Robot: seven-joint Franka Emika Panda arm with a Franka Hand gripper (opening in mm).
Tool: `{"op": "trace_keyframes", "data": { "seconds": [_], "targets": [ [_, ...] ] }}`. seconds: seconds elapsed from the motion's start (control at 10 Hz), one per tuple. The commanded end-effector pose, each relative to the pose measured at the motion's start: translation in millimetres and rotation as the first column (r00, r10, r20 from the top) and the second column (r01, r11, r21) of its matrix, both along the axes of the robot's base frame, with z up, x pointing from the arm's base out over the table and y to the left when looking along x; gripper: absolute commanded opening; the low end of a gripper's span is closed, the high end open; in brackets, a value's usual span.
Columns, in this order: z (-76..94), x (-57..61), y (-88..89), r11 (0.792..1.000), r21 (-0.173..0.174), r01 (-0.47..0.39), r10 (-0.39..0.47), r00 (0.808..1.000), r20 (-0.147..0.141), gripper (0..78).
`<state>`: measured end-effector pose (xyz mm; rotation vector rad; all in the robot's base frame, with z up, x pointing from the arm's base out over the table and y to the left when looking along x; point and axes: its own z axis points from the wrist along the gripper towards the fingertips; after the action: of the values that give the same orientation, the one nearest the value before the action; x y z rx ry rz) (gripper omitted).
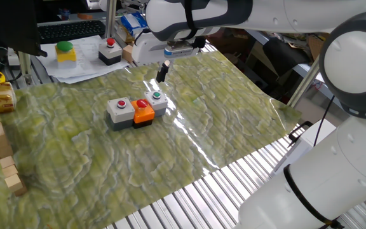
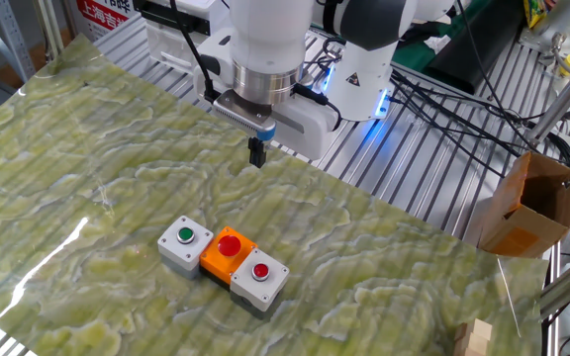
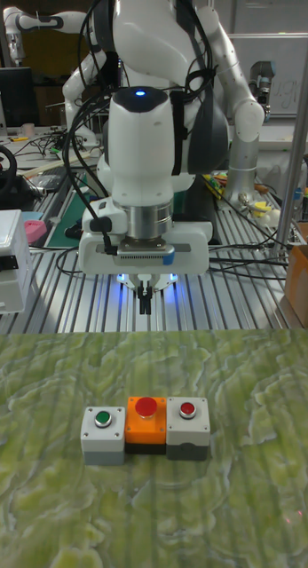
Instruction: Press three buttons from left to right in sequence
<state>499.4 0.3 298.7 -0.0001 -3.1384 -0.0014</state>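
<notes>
Green-veined, marble-patterned sheet (image 2: 77, 148), glossy and faintly rippled, spread over the slatted metal worktop (image 1: 234, 184). Near its middle, three small boxy buttons (image 2: 224, 259) set touching in a row: grey box with red cap (image 1: 121, 110), orange box with red cap (image 1: 142, 111), grey box with green cap (image 1: 157, 102); probably lined up so for pressing in turn. Farther back, well apart and raised above the sheet, the dark slim pincer (image 2: 257, 153), pointing down; closed, fingertips together in the tall fixed view. No cap touched yet.
</notes>
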Motion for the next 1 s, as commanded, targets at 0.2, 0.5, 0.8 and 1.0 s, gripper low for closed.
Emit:
{"op": "trace_keyframes", "data": {
  "seconds": [0.2, 0.5, 0.8, 1.0],
  "targets": [
    [0.0, 0.0, 0.0, 0.984, -0.017, -0.179, 0.176, 0.979, -0.107, 0.0],
    [0.0, 0.0, 0.0, 0.984, -0.016, -0.179, 0.176, 0.979, -0.107, 0.0],
    [0.0, 0.0, 0.0, 0.984, -0.016, -0.178, 0.176, 0.979, -0.106, 0.0],
    [0.0, 0.0, 0.0, 0.984, -0.016, -0.178, 0.175, 0.979, -0.107, 0.0]
  ]
}}
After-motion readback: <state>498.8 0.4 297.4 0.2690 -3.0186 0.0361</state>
